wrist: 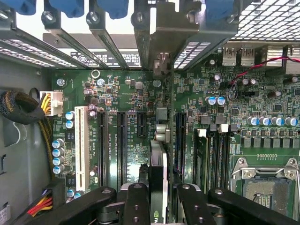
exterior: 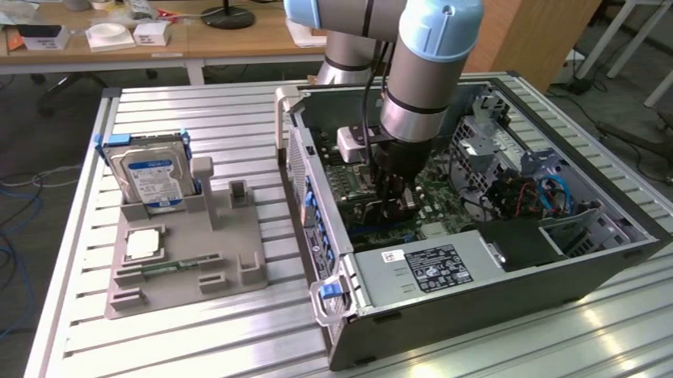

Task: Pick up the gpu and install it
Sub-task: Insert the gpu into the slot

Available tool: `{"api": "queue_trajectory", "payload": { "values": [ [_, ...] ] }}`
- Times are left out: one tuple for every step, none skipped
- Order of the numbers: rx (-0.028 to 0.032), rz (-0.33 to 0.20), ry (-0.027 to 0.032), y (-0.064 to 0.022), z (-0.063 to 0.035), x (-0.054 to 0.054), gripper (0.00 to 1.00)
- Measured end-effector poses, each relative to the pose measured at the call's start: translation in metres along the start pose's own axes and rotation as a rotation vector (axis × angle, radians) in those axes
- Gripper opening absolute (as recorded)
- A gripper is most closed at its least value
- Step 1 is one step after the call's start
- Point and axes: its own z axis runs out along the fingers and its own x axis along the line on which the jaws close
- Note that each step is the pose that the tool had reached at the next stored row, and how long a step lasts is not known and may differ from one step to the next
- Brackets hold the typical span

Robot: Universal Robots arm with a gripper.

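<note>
One gpu (wrist: 158, 168), one hard drive (exterior: 153, 177) (blue-labelled), one computer case (exterior: 505, 307).

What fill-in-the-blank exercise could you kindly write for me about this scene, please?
The gripper has its fingers ____ on the gpu. The gpu is held above the green ____ inside the open computer case. The hard drive stands in the grey fixture on the exterior view's ____.
Missing words: shut; motherboard; left.
</note>
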Motion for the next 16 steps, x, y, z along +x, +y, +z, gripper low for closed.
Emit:
{"api": "queue_trajectory", "payload": {
  "values": [
    [0.0,0.0,0.0,0.0,0.0,0.0,0.27],
    [0.0,0.0,0.0,0.0,0.0,0.0,0.27],
    [0.0001,0.0,0.0,0.0,0.0,0.0,0.27],
    [-0.0002,0.0,0.0003,0.0,0.0003,0.0,0.27],
    [-0.0005,0.0,0.0011,0.0,0.0013,0.0001,0.27],
    [-0.0001,0.0,0.0006,0.0,0.0026,0.0001,0.27],
    [0.0001,0.0,0.0001,-0.0001,0.0032,0.0,0.27],
    [0.0,0.0,0.0,0.0,0.0032,0.0,0.27],
    [0.0,0.0,0.0,0.0,0.0032,0.0,0.27],
    [0.0,0.0,0.0001,0.0,0.0032,0.0,0.27],
    [0.0,0.0,0.0001,0.0,0.0032,0.0,0.27],
    [-0.0001,0.0,0.0001,0.0,0.0032,0.0,0.27],
    [0.0,0.0,0.0,0.0,0.0032,0.0,0.27],
    [0.0,0.0,0.0001,0.0,0.0032,0.0,0.27],
    [0.0,0.0,0.0,0.0,0.0032,0.0,0.27],
    [0.0,0.0,0.0,0.0,0.0032,0.0,0.27]
  ]
}}
